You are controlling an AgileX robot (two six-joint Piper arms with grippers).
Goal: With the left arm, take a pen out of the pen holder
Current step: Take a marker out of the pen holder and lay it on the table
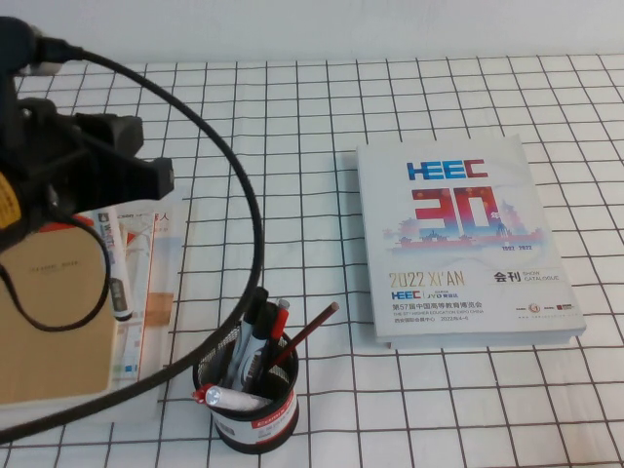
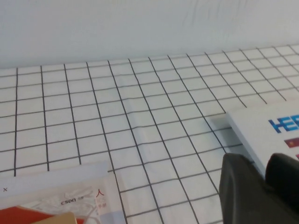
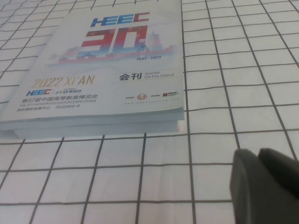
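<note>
Cable (image 1: pixel 255 219) hangs just before the pen holder (image 1: pixel 255 419), whose light, slick pens (image 1: pixel 259 331) seem best pinched high; left end effector (image 2: pixel 267 170) beyond it, right end effector (image 3: pixel 260 161) to its right, both with fingers together.

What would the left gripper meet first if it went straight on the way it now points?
Probably the bare grid cloth, then the HEEC catalogue; depth is unclear. The left gripper is over the papers at the left; the right gripper hangs near the catalogue's front edge.

Metal-mesh pen holder (image 1: pixel 244 431); smooth paper catalogue (image 1: pixel 458 234)
</note>
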